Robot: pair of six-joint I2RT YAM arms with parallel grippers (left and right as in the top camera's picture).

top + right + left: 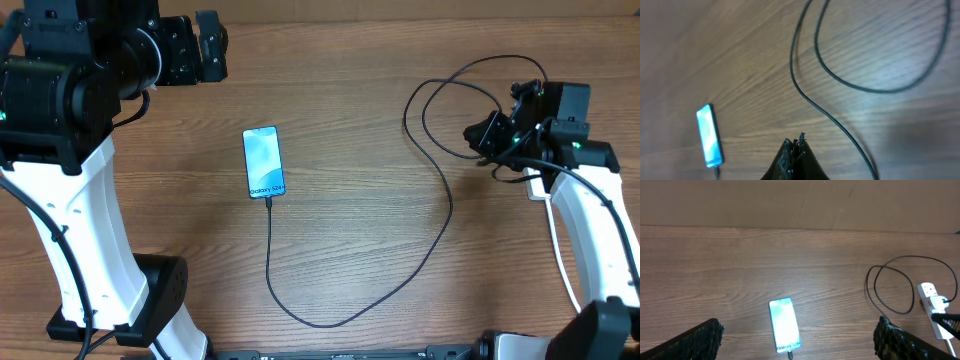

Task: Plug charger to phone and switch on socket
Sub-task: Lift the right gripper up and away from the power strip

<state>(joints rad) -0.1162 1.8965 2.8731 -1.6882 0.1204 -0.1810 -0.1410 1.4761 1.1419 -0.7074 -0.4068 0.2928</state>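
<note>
Charger (268, 245) tip sits in the phone (264, 162), well left of the right claw (795, 150), so we judge the switch-on step is in hand. Right claw is pinched shut and empty, just by the socket (929, 296). Left claw (205, 50) is wide open and empty, phone ahead of it. Next we need to open the right claw

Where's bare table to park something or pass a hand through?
Widest bare wood: centre of the table, bordered by the phone on one side and the charger cable on the other. Also the strip between the phone and the left arm. Crowded: around the right hand, where the cable loops beside the power strip.
</note>
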